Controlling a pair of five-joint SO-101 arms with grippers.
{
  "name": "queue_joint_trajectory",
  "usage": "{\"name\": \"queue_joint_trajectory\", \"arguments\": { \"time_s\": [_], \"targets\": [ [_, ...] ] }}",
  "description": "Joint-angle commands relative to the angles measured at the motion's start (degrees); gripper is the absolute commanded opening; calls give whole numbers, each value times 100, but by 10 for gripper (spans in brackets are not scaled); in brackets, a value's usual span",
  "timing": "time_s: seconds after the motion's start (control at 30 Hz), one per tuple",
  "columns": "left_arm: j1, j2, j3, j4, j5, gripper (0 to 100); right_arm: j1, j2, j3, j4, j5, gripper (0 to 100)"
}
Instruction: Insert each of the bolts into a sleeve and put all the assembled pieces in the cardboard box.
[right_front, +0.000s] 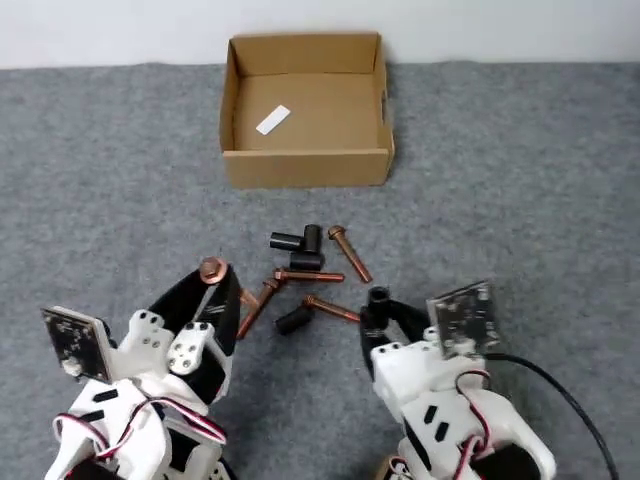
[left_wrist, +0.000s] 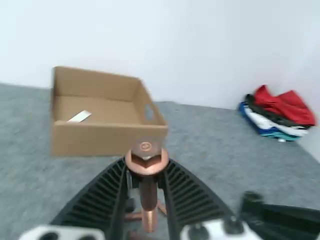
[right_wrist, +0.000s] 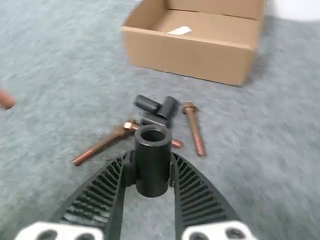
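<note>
Left fingers (left_wrist: 112, 187) clamp a bolt (left_wrist: 147, 192) near left; right fingers (right_wrist: 107, 195) clamp a sleeve (right_wrist: 152, 152) near right. Line the thread up with the sleeve's bore before pushing.

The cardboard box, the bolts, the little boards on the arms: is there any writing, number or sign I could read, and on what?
Nothing can be read.
White slip in the cardboard box: no legible writing.
Head of the held bolt: a stamped mark, too blurred to read.
Left arm's circuit board and right arm's circuit board: any print too small to read.
</note>
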Motion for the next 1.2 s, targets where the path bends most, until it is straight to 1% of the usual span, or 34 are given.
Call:
{"name": "queue_joint_trajectory", "arguments": {
  "time_s": [0.0, 0.07, 0.17, 0.23, 0.33, 0.37, 0.57, 0.7, 0.77, 0.87, 1.03, 1.17],
  "targets": [
    [220, -26, -224, -633, 70, 6, -752, -22, 132, -418, 193, 8],
    [229, 0, -198, -870, 70, 6, -1165, -22, 255, -514, 220, 8],
    [316, -9, -119, -941, 79, 6, -1473, -22, 413, -558, 642, 8],
    [545, -26, -110, -932, 132, 6, -1490, -31, 501, -708, 914, 8],
    [897, 0, -119, -949, 527, 6, -1499, -31, 607, -989, 1248, 8],
    [967, 0, -84, -932, 536, 6, -1499, -31, 633, -1059, 1354, 8],
    [1037, 0, 40, -853, 536, 6, -1508, -40, 607, -1165, 1705, 8],
    [1046, 0, 171, -853, 536, 6, -1851, -31, 607, -1411, 1925, 8],
    [1055, 0, 233, -844, 536, 6, -1938, -22, 615, -1481, 1960, 8],
    [1266, 0, 259, -765, 536, 6, -1921, -22, 615, -1481, 1960, 8],
    [1336, 0, 242, -448, 536, 6, -1675, -22, 615, -1481, 1960, 8],
    [1327, 0, 251, -440, 536, 6, -1648, -48, 598, -1481, 1978, 8]
  ]
}}
